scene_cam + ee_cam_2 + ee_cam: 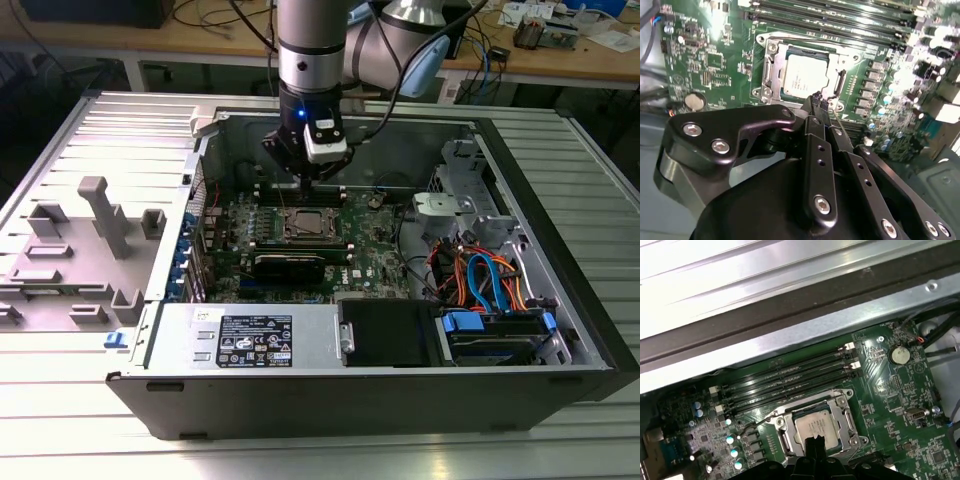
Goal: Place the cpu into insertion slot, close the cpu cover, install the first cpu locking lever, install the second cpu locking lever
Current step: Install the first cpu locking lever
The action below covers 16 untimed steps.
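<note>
Near: the hand [820, 102], fingers pressed together with nothing between them, tips hanging just over the socket's edge; also seen in the exterior view [305, 180], pointing down into the open computer case [560, 330].

Just beyond the tips: the cpu [805, 75], silvery top up, lying flat inside the insertion slot [771, 67]. In the first wrist view the cpu [819, 426] sits square in the slot [847, 412]. The cpu cover [837, 62] looks down, its frame around the chip. I cannot tell whether either locking lever is latched; a thin wire arm [752, 422] shows beside the socket.

Farther: long black memory slots [790, 377], a coin battery [899, 355], green motherboard [715, 60]. Farthest: case wall and the ribbed tabletop [60, 420].

Risks, as judged:
- Tips so close to the socket: a slight sideways error could press on the cover frame or chip top rather than on a lever.
- A thin springy lever may slip off closed fingertips and snap back.
- Nearby capacitors could be clipped by the fingers.
</note>
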Each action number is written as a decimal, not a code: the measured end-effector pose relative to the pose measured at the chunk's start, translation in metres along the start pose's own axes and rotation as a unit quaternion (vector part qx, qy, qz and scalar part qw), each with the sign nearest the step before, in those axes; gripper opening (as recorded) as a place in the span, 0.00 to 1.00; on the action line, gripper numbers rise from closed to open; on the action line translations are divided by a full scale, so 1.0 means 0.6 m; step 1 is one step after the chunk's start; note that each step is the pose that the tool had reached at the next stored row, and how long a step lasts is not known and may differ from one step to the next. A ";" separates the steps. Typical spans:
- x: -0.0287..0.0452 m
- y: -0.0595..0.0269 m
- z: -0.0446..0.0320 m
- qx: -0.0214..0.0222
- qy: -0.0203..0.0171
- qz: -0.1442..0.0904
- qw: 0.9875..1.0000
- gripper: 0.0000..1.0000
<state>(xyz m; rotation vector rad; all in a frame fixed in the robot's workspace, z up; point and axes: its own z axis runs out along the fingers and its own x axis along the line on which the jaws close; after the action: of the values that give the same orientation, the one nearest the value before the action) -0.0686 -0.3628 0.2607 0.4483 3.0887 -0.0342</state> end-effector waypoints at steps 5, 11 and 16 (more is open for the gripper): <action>0.005 -0.001 0.000 -0.001 -0.001 -0.042 0.999 0.11; 0.025 -0.007 0.000 -0.001 -0.001 -0.052 0.999 0.11; 0.028 -0.008 0.000 -0.002 -0.002 -0.091 0.996 0.11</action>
<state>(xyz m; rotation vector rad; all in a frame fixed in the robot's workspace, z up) -0.0861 -0.3629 0.2604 0.1658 3.1148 -0.0312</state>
